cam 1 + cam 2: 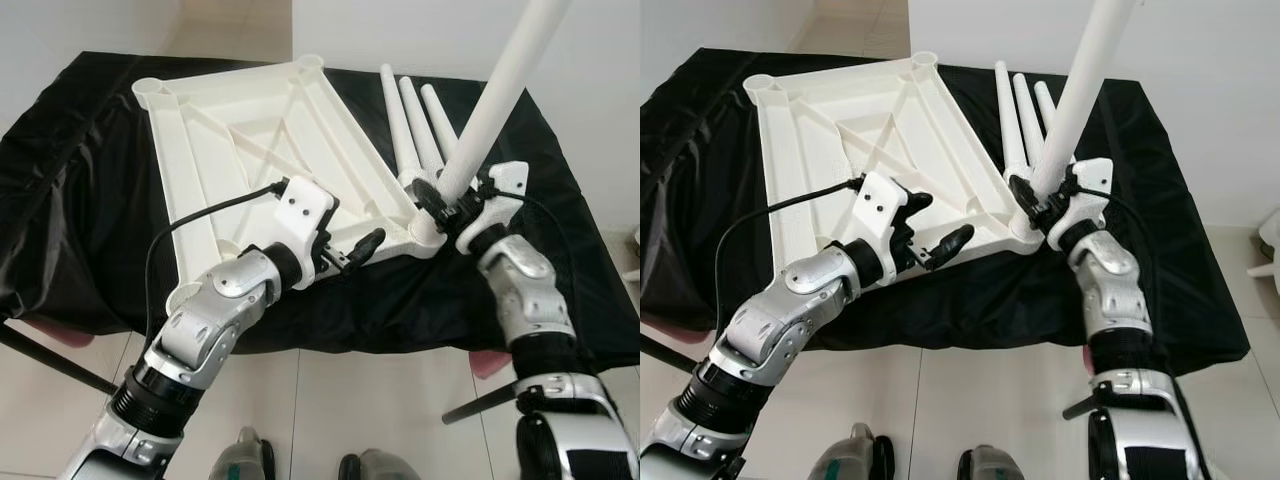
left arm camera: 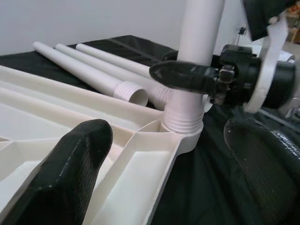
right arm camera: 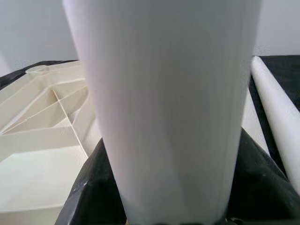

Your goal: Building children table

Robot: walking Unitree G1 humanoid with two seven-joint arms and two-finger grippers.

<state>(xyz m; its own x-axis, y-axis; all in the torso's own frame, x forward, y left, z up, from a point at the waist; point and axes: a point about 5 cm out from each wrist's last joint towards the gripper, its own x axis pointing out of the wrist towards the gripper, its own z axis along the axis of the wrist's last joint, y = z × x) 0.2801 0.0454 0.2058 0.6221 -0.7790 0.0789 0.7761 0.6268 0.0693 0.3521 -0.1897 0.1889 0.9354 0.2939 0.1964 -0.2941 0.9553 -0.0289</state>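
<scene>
A white plastic tabletop (image 1: 250, 140) lies upside down on the black-covered table (image 1: 80, 200). One white leg (image 1: 500, 90) stands tilted in the near right corner socket (image 1: 425, 235). My right gripper (image 1: 445, 205) is shut on this leg just above the socket, and the leg (image 3: 164, 108) looms large in the right wrist view. My left gripper (image 1: 352, 225) is open at the tabletop's near edge. One of its fingers (image 2: 70, 164) is over the ribbed underside, the other over the black cloth. Three loose legs (image 1: 415, 120) lie side by side beyond the socket.
The black cloth hangs over the table's front edge. My feet (image 1: 240, 455) stand on pale floor tiles below. A dark table leg (image 1: 50, 360) slants out at the lower left. A white wall rises behind the table.
</scene>
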